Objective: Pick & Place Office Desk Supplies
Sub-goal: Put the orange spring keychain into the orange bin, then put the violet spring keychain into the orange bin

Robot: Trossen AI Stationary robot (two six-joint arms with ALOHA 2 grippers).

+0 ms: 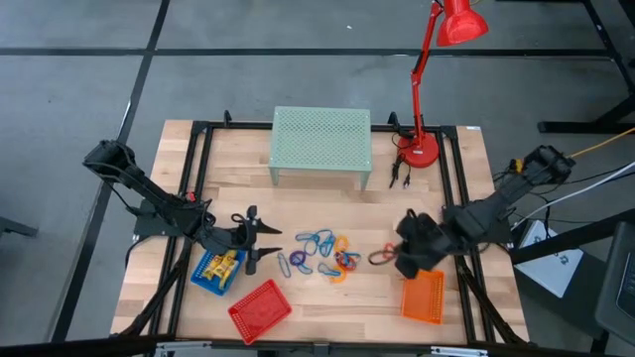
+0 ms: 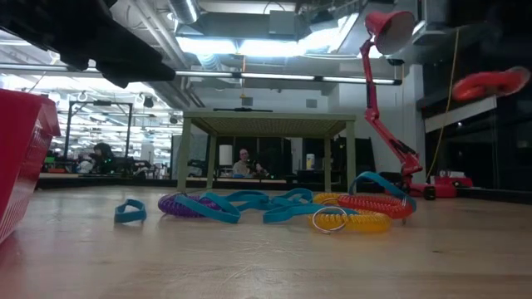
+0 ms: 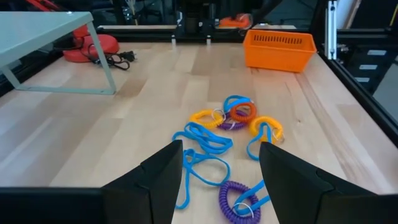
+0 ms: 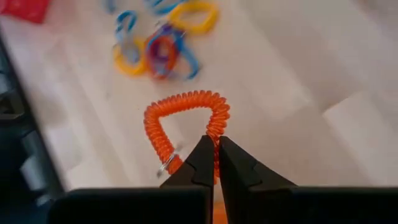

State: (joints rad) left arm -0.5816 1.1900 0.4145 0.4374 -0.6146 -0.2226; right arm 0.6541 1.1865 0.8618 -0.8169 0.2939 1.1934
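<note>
We see the right hand closed narrow on an orange coil ring, which hangs in front of its fingertips above the tabletop. In the high view this right hand is beside the orange basket, with the ring on the side toward the middle of the tabletop.

The left hand is half open, with nothing between its fingers. It is near the blue basket, which holds yellow pieces. The red basket stands close to the front edge.

The other supplies lie in a loose group in the middle of the tabletop: blue loops, yellow coil rings and a purple coil ring, some touching each other. Behind them stand a pale green mesh shelf and a red desk lamp.
</note>
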